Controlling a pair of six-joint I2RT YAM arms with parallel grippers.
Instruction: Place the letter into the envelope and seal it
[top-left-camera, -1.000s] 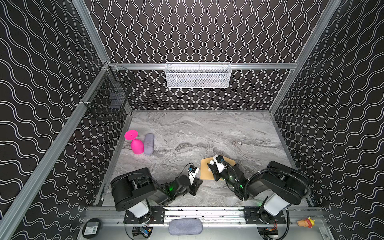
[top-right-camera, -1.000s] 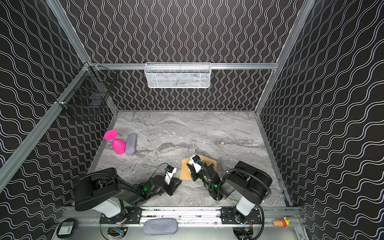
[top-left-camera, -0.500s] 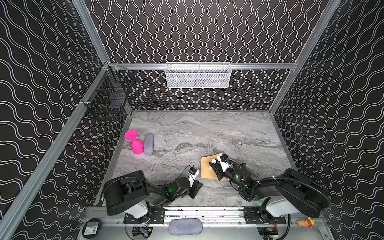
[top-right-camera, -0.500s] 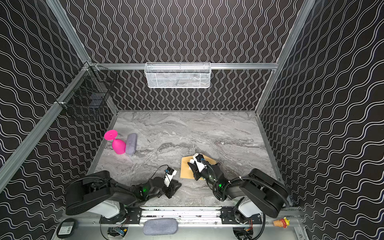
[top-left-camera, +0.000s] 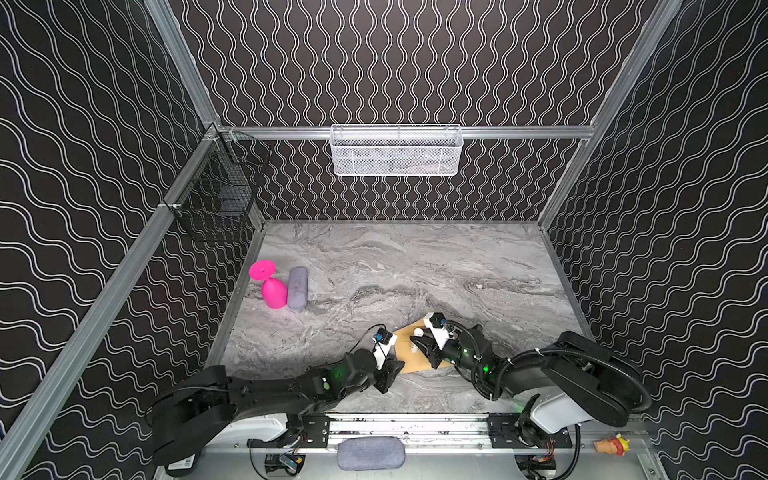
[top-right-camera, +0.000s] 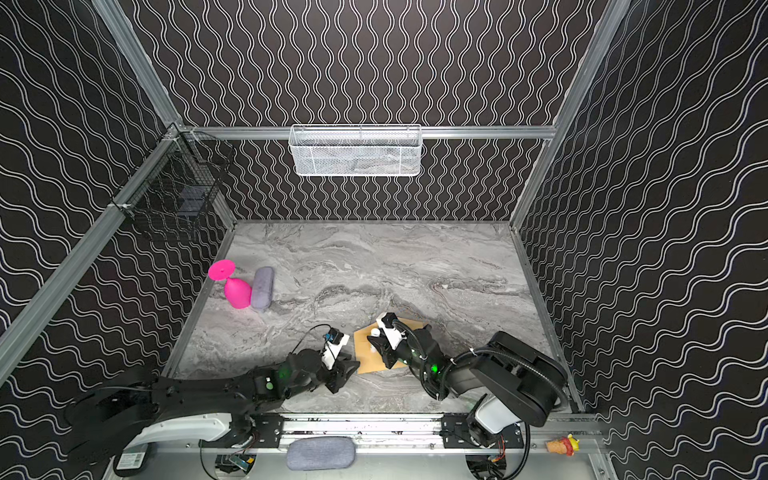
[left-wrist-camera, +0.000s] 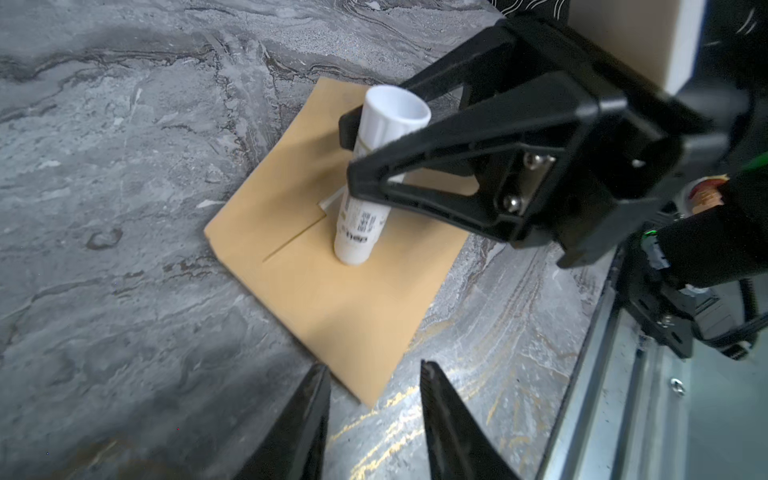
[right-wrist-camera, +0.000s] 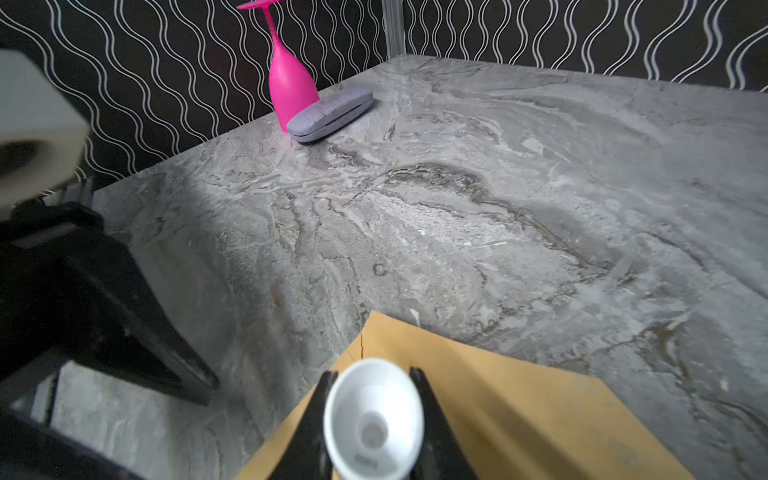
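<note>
The brown envelope (top-left-camera: 409, 362) (top-right-camera: 368, 359) (left-wrist-camera: 332, 299) (right-wrist-camera: 519, 407) lies flat near the table's front, flap side up. A white glue stick (top-left-camera: 418, 332) (top-right-camera: 375, 332) (left-wrist-camera: 359, 232) (right-wrist-camera: 374, 419) stands on it, bottom end up. My right gripper (top-left-camera: 417, 341) (top-right-camera: 376, 343) (left-wrist-camera: 357, 153) (right-wrist-camera: 372, 372) is shut on the stick's upper part. My left gripper (top-left-camera: 390, 372) (top-right-camera: 343, 374) (left-wrist-camera: 374, 365) hovers open at the envelope's near left corner with nothing held. The letter is hidden.
An upturned pink goblet (top-left-camera: 272, 291) (right-wrist-camera: 291, 83) and a grey glasses case (top-left-camera: 298, 289) (right-wrist-camera: 328, 114) sit by the left wall. A white mesh basket (top-left-camera: 397, 151) hangs on the back wall, a black wire basket (top-left-camera: 220, 199) on the left wall. The metal front rail (left-wrist-camera: 602, 374) runs close by.
My left gripper's jaws have spread wider at the envelope's corner. The left gripper has risen a little. The right gripper still holds the glue stick on the envelope.
</note>
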